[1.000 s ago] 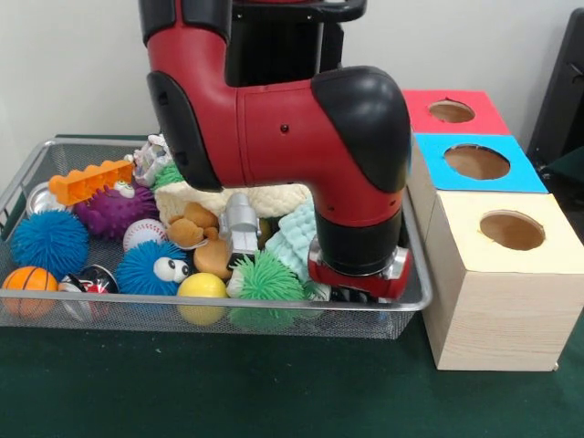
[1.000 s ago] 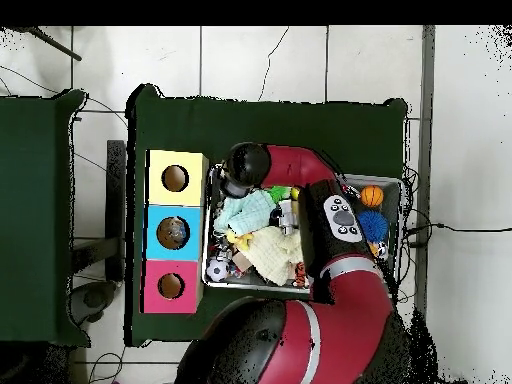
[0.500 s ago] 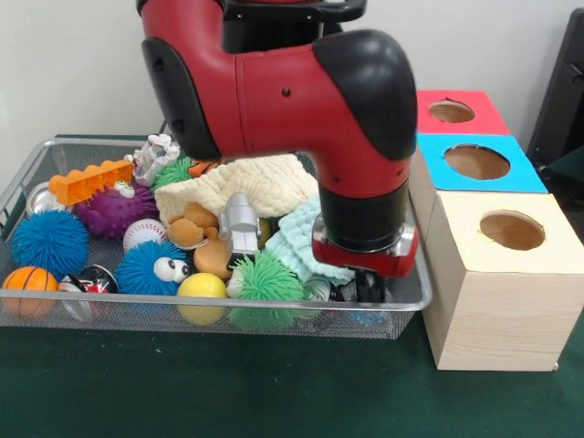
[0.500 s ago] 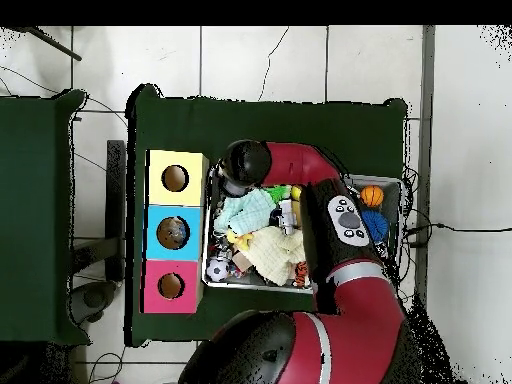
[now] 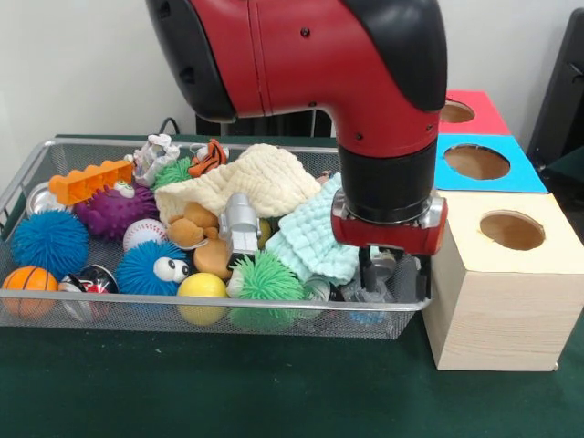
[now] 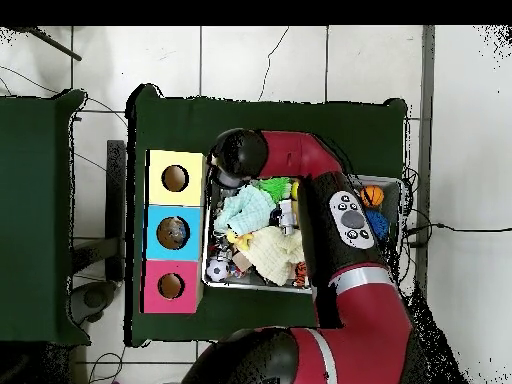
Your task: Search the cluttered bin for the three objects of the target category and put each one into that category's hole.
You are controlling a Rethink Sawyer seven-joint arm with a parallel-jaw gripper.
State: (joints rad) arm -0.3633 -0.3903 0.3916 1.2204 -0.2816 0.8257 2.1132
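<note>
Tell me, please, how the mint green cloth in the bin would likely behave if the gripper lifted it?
The mint green cloth looks soft and waffle-textured, so it would probably droop. It lies draped over neighbouring toys, so lifting may drag the green spiky ball.

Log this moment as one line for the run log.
gripper: open, empty | position: above right end of wire mesh bin, beside pale wooden box | holes: nothing entering

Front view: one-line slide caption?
Sawyer end effector hangs open at the right end of the toy-filled wire bin, beside the yellow, blue and red hole boxes.
</note>
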